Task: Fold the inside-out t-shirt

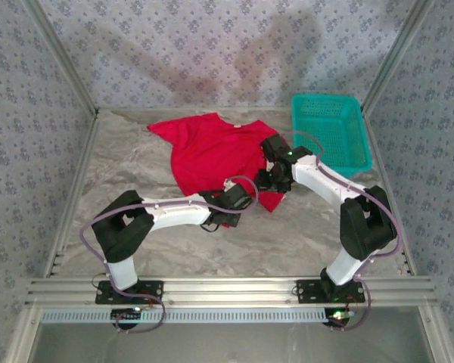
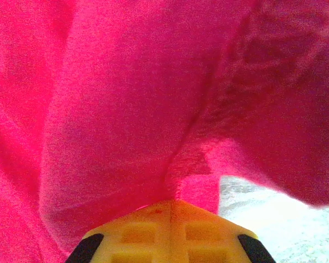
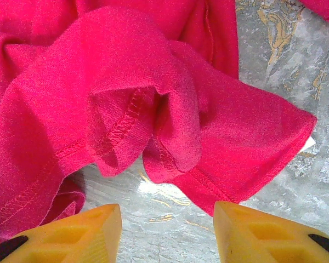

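Bright even light throws soft shadows on the back wall (image 1: 212, 45); close-up t-shirt (image 2: 126, 109) looks blurry.

Matt cloth t-shirt (image 1: 208, 151), plast. mesh basket (image 1: 323, 97)

red t-shirt (image 1: 208, 151), grey marbled table (image 1: 287, 234)
the t-shirt's stitching matched its bright red (pinker up close); the table's veins ran grey with ochre streaks; the basket (image 1: 323, 97) was teal mesh; the walls (image 1: 212, 45) were blue-grey with small flower sprigs; the left gripper (image 2: 170, 205) and right gripper (image 3: 165, 208) were yellow with black corners.
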Action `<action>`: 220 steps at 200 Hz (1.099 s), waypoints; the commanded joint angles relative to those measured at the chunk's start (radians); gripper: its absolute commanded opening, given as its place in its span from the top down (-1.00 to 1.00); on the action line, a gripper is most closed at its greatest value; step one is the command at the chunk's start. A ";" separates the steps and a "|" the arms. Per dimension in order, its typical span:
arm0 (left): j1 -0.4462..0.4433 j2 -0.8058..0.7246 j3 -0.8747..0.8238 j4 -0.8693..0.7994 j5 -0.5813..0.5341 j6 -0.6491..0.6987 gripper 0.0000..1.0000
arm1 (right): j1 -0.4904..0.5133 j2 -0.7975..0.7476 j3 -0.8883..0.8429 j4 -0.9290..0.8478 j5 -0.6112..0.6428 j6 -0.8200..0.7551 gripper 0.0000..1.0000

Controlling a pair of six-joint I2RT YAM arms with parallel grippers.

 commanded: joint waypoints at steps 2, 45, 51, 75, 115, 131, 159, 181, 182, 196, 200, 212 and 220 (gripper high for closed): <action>0.008 -0.043 0.013 -0.041 -0.034 -0.005 1.00 | -0.008 -0.027 -0.010 -0.020 -0.011 0.002 0.04; 0.098 -0.141 -0.084 -0.019 0.028 -0.042 1.00 | 0.014 -0.109 -0.036 -0.004 -0.026 0.017 0.08; 0.118 -0.161 -0.107 -0.006 0.044 -0.048 1.00 | 0.020 -0.127 -0.039 0.006 -0.035 0.023 0.08; 0.200 -0.226 -0.185 0.019 0.096 -0.073 1.00 | 0.062 -0.179 -0.126 0.105 -0.134 0.088 0.09; 0.304 -0.315 -0.284 0.059 0.196 -0.114 1.00 | 0.167 -0.135 -0.227 0.407 -0.246 0.314 0.04; 0.330 -0.349 -0.311 0.073 0.219 -0.127 1.00 | 0.195 -0.100 -0.209 0.434 -0.208 0.364 0.05; 0.347 -0.395 -0.335 0.070 0.226 -0.127 1.00 | 0.219 -0.061 -0.165 0.418 -0.147 0.389 0.10; 0.352 -0.415 -0.346 0.067 0.230 -0.127 1.00 | 0.222 -0.036 -0.139 0.392 -0.117 0.385 0.19; 0.352 -0.416 -0.347 0.067 0.230 -0.127 1.00 | 0.223 -0.035 -0.139 0.390 -0.115 0.386 0.20; 0.353 -0.425 -0.352 0.067 0.231 -0.127 1.00 | 0.224 -0.026 -0.130 0.380 -0.104 0.385 0.39; 0.352 -0.428 -0.353 0.068 0.234 -0.127 1.00 | 0.225 -0.025 -0.125 0.376 -0.103 0.385 0.48; 0.353 -0.436 -0.359 0.073 0.241 -0.120 1.00 | 0.229 -0.023 -0.112 0.359 -0.096 0.383 0.70; 0.353 -0.442 -0.364 0.082 0.251 -0.112 1.00 | 0.234 -0.023 -0.097 0.343 -0.088 0.380 0.83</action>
